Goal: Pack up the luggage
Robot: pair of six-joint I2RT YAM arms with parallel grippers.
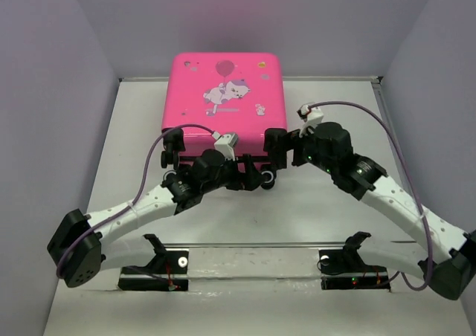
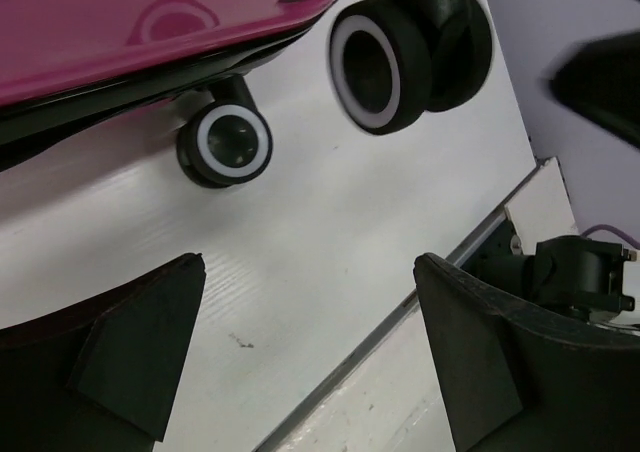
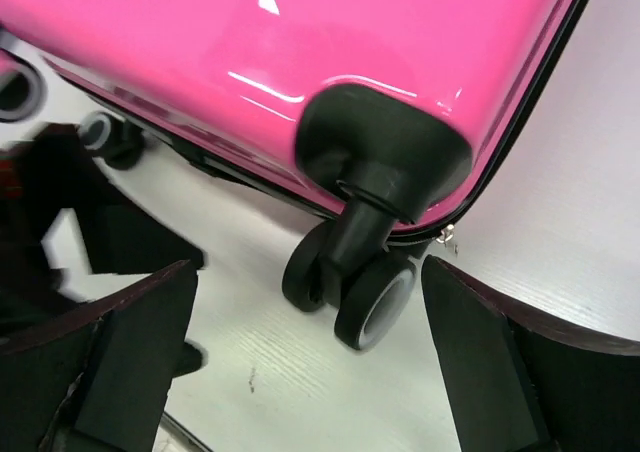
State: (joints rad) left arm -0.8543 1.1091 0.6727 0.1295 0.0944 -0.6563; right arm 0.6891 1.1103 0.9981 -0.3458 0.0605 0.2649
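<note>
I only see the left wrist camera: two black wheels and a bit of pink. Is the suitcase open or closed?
Observer: Closed. In the top view the luggage lies flat with its lid shut.
Operator: What's on the lid?
Observer: A white cartoon animal under a pink balloon.
Operator: Where's the other arm?
Observer: The right gripper is open at the suitcase's near right corner. A double wheel sits between its fingers. I can't tell if they touch it.
</note>
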